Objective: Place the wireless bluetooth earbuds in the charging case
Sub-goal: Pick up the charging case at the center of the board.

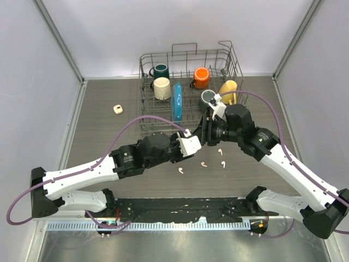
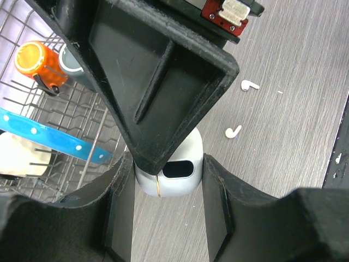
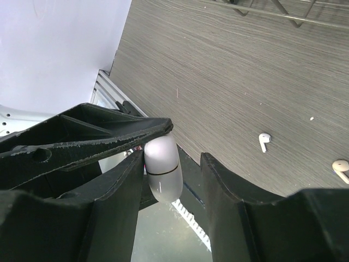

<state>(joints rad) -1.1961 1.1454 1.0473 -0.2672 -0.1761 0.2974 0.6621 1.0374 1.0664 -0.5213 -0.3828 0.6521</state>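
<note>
A white charging case (image 2: 177, 183) with its lid seam closed (image 3: 162, 169) is held above the table between both grippers. My left gripper (image 2: 168, 164) is shut on it, one finger on each side. My right gripper (image 3: 173, 158) is open around the same case, which rests against one finger, with a gap to the other. In the top view the grippers meet, left (image 1: 194, 143) and right (image 1: 205, 134), and hide the case. Several white earbuds lie loose on the table (image 1: 180, 170) (image 1: 203, 164) (image 1: 220, 151) (image 1: 223, 163). Two earbuds show in the left wrist view (image 2: 250, 84) (image 2: 233, 131) and two in the right wrist view (image 3: 264, 141) (image 3: 341, 169).
A wire dish rack (image 1: 146, 103) stands at the back with a dark green mug (image 1: 159, 70), a cream mug (image 1: 161, 87), an orange mug (image 1: 200, 77), a yellow item (image 1: 229, 90) and a blue plate (image 1: 176, 101). A small cream object (image 1: 116, 109) lies at the left.
</note>
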